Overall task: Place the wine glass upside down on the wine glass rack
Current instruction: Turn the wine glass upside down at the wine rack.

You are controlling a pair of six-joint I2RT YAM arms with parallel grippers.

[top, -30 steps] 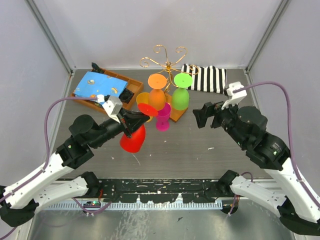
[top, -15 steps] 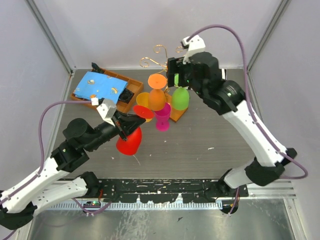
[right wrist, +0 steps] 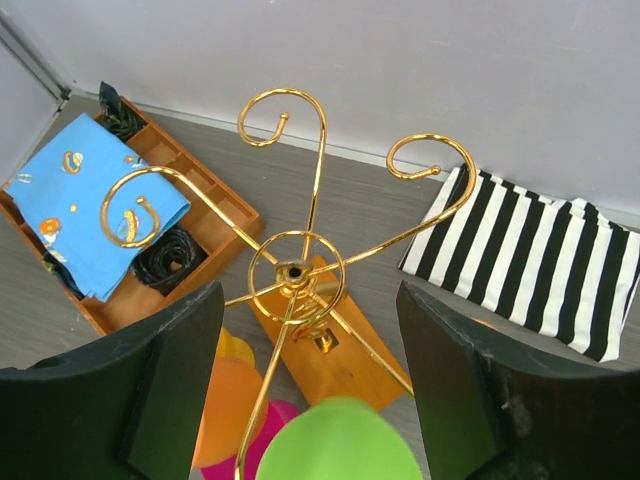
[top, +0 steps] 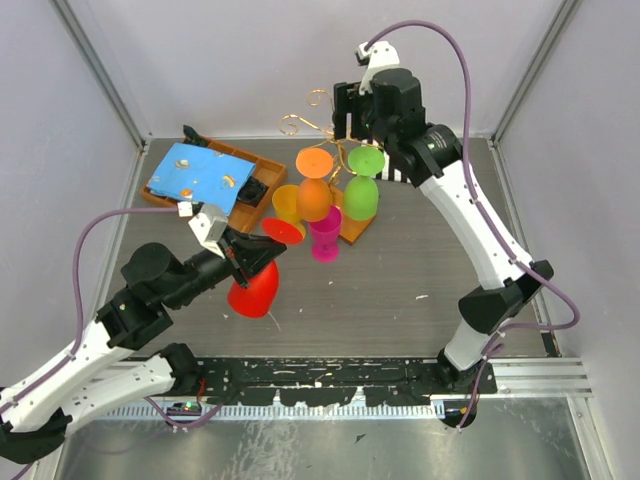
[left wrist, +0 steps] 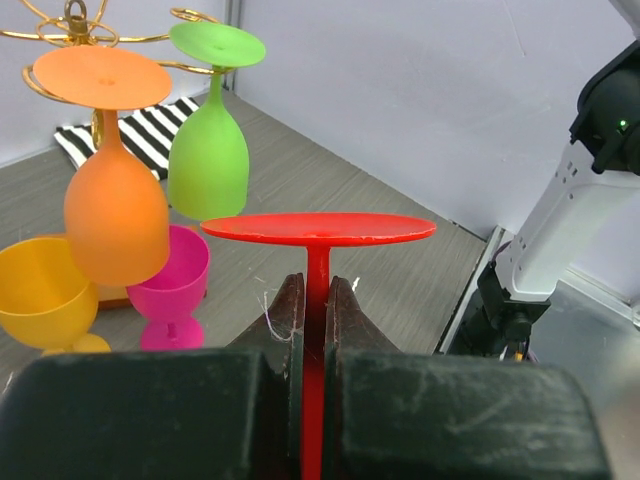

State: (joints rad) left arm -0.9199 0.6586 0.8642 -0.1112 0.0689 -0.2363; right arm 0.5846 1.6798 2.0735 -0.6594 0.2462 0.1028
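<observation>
Wine glass (top: 252,290): red, tilted, foot pointing toward the rack, off the rack on its near-left side.
Left gripper (left wrist: 317,300): clenched on the red stem just under the foot.
Wine glass rack (right wrist: 296,270): far centre; orange glass (top: 314,195) and green glass (top: 361,192) hang inverted.
Right gripper (top: 350,125): above the rack top, jaws apart, grasping nothing.

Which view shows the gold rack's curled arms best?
The right wrist view: it looks down on the wine glass rack, so hub, free scrolls and wooden base show. In the top external view the right gripper hides part of it. The left wrist view catches only a few wires, top left.
</observation>
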